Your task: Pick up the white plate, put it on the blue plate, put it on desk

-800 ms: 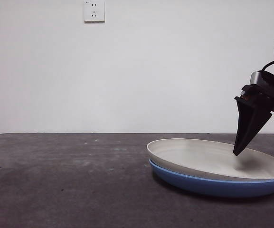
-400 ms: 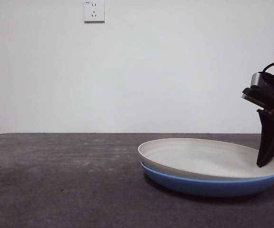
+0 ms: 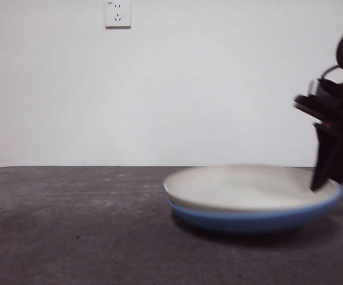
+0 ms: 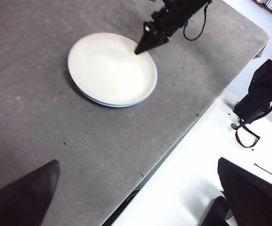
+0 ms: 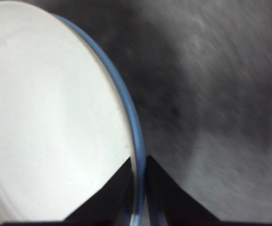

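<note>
The white plate [image 3: 248, 187] lies nested in the blue plate [image 3: 248, 221] just off the desk [image 3: 70, 237], right of centre and blurred by motion. My right gripper [image 3: 323, 184] is at their right rim. In the right wrist view its jaws [image 5: 138, 165] are nearly shut, one inside on the white plate [image 5: 51, 117], one outside the blue plate's rim [image 5: 126, 106]. The left wrist view shows the stacked pair [image 4: 110, 68] from high up with the right gripper [image 4: 141, 48] at the rim. My left gripper [image 4: 140, 197] is open and empty, far from the plates.
A wall socket [image 3: 117, 13] hangs on the white wall behind. In the left wrist view the desk's edge [image 4: 173, 146] runs diagonally, with a white surface and a black stand [image 4: 260, 94] beyond it.
My right gripper closed on the plates' right rim. The stacked plates shifted left and are now blurred.
</note>
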### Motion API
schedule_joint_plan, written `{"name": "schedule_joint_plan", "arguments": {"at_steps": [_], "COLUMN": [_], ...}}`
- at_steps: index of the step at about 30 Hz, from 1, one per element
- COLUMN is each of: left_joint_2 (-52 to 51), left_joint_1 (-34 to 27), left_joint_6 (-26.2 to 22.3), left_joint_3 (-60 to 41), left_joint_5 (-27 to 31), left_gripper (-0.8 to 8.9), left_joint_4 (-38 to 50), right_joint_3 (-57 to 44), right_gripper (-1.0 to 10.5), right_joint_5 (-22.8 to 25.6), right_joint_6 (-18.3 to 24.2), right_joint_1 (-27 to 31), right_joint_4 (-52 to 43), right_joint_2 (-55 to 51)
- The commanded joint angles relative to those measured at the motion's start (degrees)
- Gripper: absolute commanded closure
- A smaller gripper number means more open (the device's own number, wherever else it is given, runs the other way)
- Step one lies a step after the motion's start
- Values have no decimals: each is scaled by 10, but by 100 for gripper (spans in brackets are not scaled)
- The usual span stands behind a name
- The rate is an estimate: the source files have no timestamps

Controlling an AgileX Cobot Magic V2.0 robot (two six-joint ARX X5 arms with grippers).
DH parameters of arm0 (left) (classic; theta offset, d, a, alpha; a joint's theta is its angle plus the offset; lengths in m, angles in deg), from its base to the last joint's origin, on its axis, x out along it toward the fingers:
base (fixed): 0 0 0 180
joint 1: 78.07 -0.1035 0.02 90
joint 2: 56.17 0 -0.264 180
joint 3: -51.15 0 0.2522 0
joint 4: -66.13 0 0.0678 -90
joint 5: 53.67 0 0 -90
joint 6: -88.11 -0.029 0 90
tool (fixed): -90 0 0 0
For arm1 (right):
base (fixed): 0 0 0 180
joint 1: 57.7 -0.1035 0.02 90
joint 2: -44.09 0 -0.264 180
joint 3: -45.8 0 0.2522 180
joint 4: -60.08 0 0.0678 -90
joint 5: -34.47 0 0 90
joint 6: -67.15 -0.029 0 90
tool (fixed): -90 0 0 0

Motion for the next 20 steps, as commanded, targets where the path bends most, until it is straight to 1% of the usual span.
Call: {"name": "schedule_joint_plan", "arguments": {"at_steps": [1, 5, 9, 12, 20], "left_joint_2": [2, 2, 2, 2, 2], "left_joint_1": [3, 3, 3, 3, 3], "left_joint_6": [1, 0, -7, -14, -15], "left_joint_3": [6, 6, 6, 6, 6], "left_joint_5": [1, 1, 1, 1, 1], "left_gripper": [250, 250, 250, 250, 250], "left_joint_4": [5, 7, 7, 7, 7], "right_joint_3": [36, 69, 101, 127, 191], "right_gripper": [942, 942, 942, 942, 942], "right_joint_5": [-8, -5, 13, 14, 16], "right_joint_6": [-44, -65, -88, -101, -104], "right_joint_1": [-25, -57, -91, -111, -152], "right_joint_4": [-6, -6, -5, -3, 14], "right_joint_2": [8, 9, 13, 29, 117]}}
